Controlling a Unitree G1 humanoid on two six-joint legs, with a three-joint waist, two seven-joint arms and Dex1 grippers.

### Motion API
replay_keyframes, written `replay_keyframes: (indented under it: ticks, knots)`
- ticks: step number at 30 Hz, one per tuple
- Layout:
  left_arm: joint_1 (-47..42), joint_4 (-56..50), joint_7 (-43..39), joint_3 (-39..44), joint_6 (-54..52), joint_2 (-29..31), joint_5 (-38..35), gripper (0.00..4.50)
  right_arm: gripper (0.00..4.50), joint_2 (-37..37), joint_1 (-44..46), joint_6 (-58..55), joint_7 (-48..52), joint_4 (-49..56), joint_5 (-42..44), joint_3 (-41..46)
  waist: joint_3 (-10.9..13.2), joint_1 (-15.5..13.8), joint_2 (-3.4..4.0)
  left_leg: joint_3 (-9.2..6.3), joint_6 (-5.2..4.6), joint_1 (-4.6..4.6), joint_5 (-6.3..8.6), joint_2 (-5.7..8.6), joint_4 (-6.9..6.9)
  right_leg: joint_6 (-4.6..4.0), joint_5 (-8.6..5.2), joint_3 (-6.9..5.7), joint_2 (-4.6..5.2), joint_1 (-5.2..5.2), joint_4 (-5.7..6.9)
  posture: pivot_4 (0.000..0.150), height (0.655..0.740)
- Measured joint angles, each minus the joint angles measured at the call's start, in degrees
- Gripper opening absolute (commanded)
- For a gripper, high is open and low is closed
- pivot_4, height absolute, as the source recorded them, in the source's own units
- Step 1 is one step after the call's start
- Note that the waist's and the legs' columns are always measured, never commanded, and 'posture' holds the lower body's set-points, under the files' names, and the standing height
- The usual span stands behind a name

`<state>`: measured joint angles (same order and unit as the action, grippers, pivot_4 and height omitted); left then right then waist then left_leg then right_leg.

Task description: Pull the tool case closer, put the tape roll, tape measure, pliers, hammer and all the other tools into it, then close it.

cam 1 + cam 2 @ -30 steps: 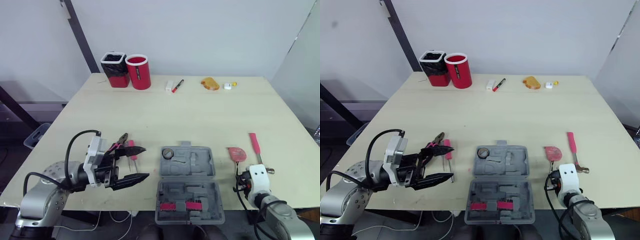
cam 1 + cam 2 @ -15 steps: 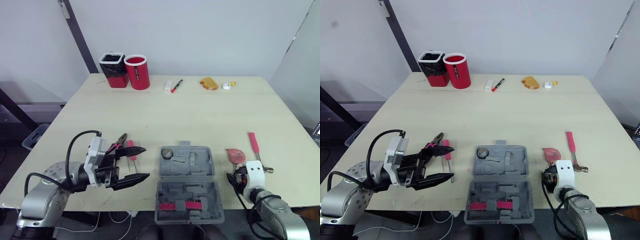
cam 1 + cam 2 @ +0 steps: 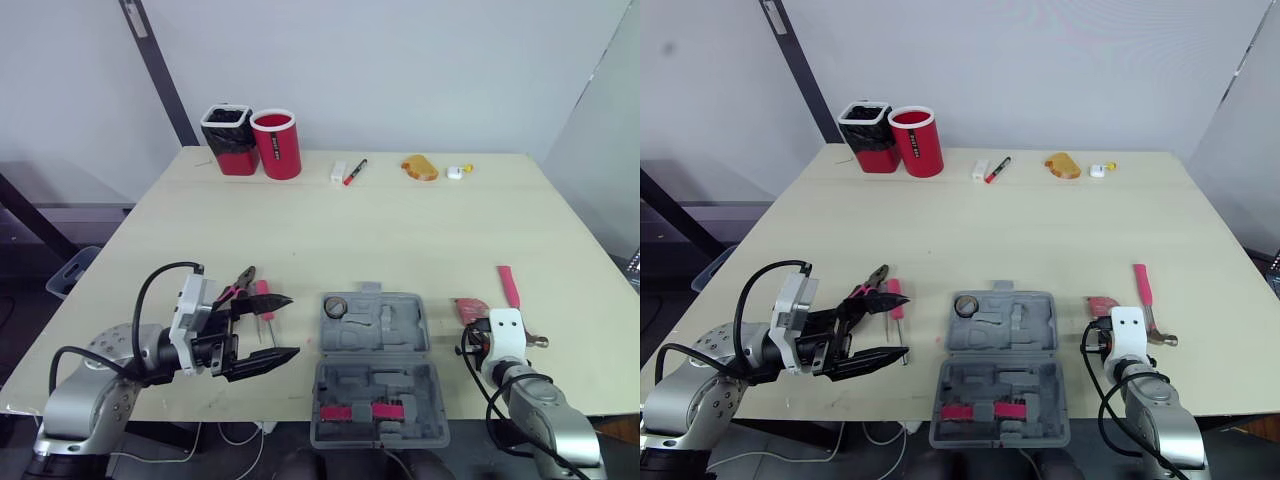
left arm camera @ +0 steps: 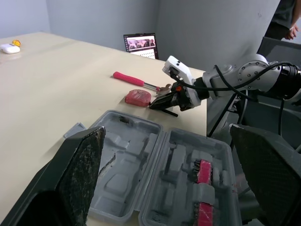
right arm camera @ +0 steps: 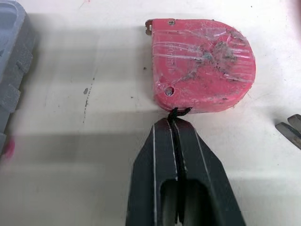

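Left tool (image 3: pixel 292 325): released, fingers spread wide, held well above the worktop (image 3: pixel 400 230) near its front left edge, pointing toward the tool case (image 3: pixel 378 365). It gripped nothing.

Pliers (image 3: pixel 243 280) and a red-handled screwdriver (image 3: pixel 263 298) lay side by side on the worktop just beyond the left tool, to the left of the case.

Tool case: lay open and flat at the front centre of the worktop, between the two arms. The tape roll (image 3: pixel 335 307) sat in the left corner of the far half. Red-pink pieces (image 3: pixel 355 411) sat in the near half. The other recesses looked vacant.

Tape measure (image 5: pixel 200 63): red, lay flat on the worktop just right of the case, outside it.

Right tool (image 5: pixel 173 123): clenched, fingertips pressed together and touching the straight edge of the tape measure, where a small black loop stuck out. The loop was pinched between the tips.

Hammer (image 3: pixel 512 292): pink handle, lay on the worktop just right of the tape measure, head toward the robot.

Far edge of the worktop, left to right: black cup (image 3: pixel 227 135), red cup (image 3: pixel 277 143), small white block (image 3: pixel 338 171), marker (image 3: pixel 355 171), orange object (image 3: pixel 420 167), small white item (image 3: pixel 456 172).

Left wrist view: a laptop (image 4: pixel 139 43) stood beyond the worktop.
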<state>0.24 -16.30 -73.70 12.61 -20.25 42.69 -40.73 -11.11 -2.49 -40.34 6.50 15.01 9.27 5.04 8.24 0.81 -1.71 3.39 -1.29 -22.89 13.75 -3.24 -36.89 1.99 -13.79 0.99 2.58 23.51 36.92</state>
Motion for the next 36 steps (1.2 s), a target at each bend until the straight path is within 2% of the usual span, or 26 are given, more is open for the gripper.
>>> replay_keyframes:
  ticks: [8,10,13,16,27,34,36]
  knots:
    - [0.0,3.0,-1.1,0.3,6.8,-2.4,2.3,4.50,0.04,-3.2,-2.4,2.6,3.5,-0.2,-0.1,-0.7,0.0,-0.1,0.01,0.06,0.00,-0.01,0.00,0.03,0.01,-0.01,0.00,-0.04,0.00,-0.01,0.00,0.150,0.7400]
    - [-0.2,5.4,-3.0,0.5,10.2,-4.7,2.2,4.50,0.04,-4.5,-4.2,3.7,5.0,0.6,-0.2,-1.3,0.0,-0.2,-0.03,0.14,0.00,-0.03,0.00,0.04,0.01,-0.02,-0.01,-0.06,0.00,-0.01,0.00,0.150,0.7400]
    - [-0.3,7.5,-5.3,0.5,11.9,-4.7,2.0,4.50,0.04,-5.4,-6.9,4.6,6.8,2.4,0.1,-1.8,-0.1,-0.1,-0.15,0.13,0.00,-0.05,0.00,0.00,0.02,-0.02,-0.02,-0.10,-0.03,-0.01,0.00,0.150,0.7400]
    - [-0.3,8.8,-8.0,0.8,10.8,-2.8,0.3,4.50,0.04,-7.1,-12.1,5.7,9.4,5.8,0.5,-2.1,-0.1,-0.2,-0.16,0.09,0.00,-0.04,0.00,-0.05,0.02,0.07,-0.08,-0.11,-0.01,-0.01,0.00,0.150,0.7400]
    - [0.9,9.1,-10.0,0.9,9.8,-2.6,-0.1,4.50,0.04,-7.3,-25.0,5.6,11.1,15.7,1.6,-4.3,-0.2,-0.2,-0.21,-0.15,0.01,-0.02,0.01,-0.13,0.06,0.13,-0.13,-0.12,0.08,0.01,-0.03,0.150,0.7400]
    - [1.0,9.1,-10.3,0.8,9.8,-2.6,0.0,4.50,0.04,-7.6,-27.9,5.6,11.2,17.5,1.7,-4.7,-0.2,-0.2,-0.19,-0.14,0.01,0.00,0.01,-0.16,0.05,0.16,-0.14,-0.12,0.14,0.04,-0.05,0.150,0.7400]
    - [1.0,9.1,-10.4,0.7,9.8,-2.6,0.0,4.50,0.55,-7.7,-27.9,5.6,11.2,17.5,1.7,-4.7,-0.2,-0.2,-0.19,-0.14,0.01,-0.01,0.01,-0.15,0.05,0.16,-0.14,-0.13,0.15,0.04,-0.06,0.150,0.7400]
